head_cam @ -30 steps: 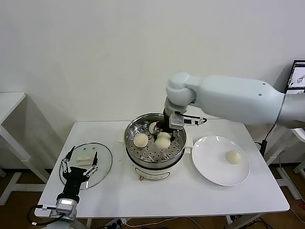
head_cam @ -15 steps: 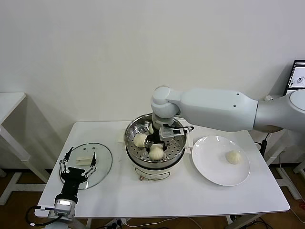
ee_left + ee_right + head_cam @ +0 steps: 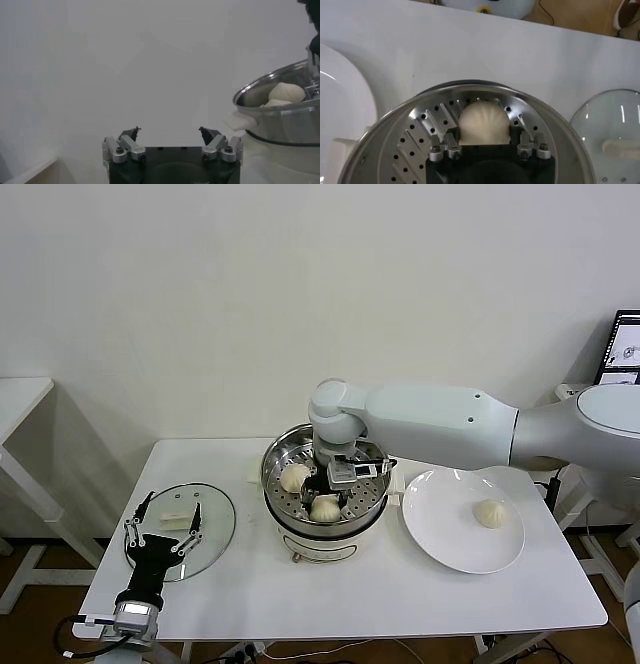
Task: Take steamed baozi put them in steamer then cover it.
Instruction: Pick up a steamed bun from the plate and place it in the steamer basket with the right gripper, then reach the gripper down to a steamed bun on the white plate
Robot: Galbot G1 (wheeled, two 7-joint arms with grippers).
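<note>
The steamer (image 3: 270, 477) stands mid-table on its cream pot base. My right gripper (image 3: 327, 496) reaches down into it and is opening around a baozi (image 3: 325, 508) low over the perforated floor at the front of the basket. In the right wrist view the bun (image 3: 484, 122) sits between the fingers (image 3: 451, 135) over the steamer floor (image 3: 420, 135). Another baozi (image 3: 295, 477) lies at the left of the basket. One baozi (image 3: 490, 513) lies on the white plate (image 3: 450, 539). My left gripper (image 3: 163, 534) is open and parked at the front left.
The clear glass lid (image 3: 215, 519) with a white handle lies flat at the table's left, under the left gripper, and shows in the right wrist view (image 3: 610, 125). The plate is right of the steamer. The left wrist view shows the steamer (image 3: 280, 117) off to the side.
My right gripper has carried the baozi from over the steamer's middle toward the front of the basket and lowered it. The left arm has not moved.
</note>
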